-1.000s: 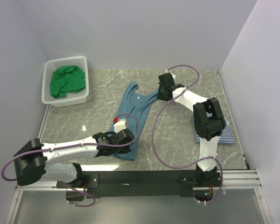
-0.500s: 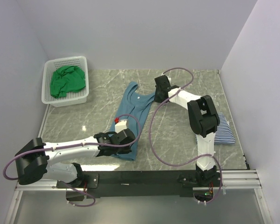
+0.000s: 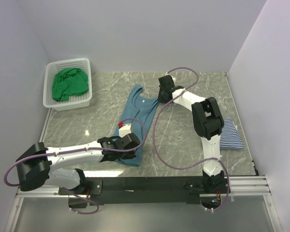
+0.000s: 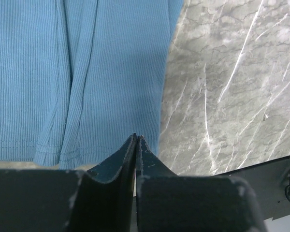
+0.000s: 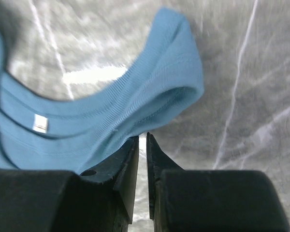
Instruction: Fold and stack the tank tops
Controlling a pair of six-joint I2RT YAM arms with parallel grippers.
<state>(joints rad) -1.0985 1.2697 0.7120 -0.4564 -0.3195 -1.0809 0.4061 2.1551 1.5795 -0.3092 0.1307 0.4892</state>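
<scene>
A grey marble table holds a teal-blue tank top, spread nearly flat between the two arms with its straps toward the far wall. Both claws work its right-hand edge. The right gripper sits at the far right shoulder strap with its jaws drawn to a thin slit, and the strap's rolled edge meets the tips but is not pinched between them. The left gripper sits at the near hem by the right corner, jaws pressed tip to tip, though I cannot tell whether any cloth is caught between them. This looks like the start of a lengthwise fold. To do it well, each claw needs a sure hold on the cloth. Both ends should then rise together and travel leftward at the same pace, with the edge kept taut so the ribbed fabric lands without wrinkles. Off to the right, partly under the right arm, lies the navy-and-white striped tank top, well clear. The green tank top sits crumpled in a white lattice basket at the far left corner. A purple cable loops just beside the teal cloth and could drag on it.
</scene>
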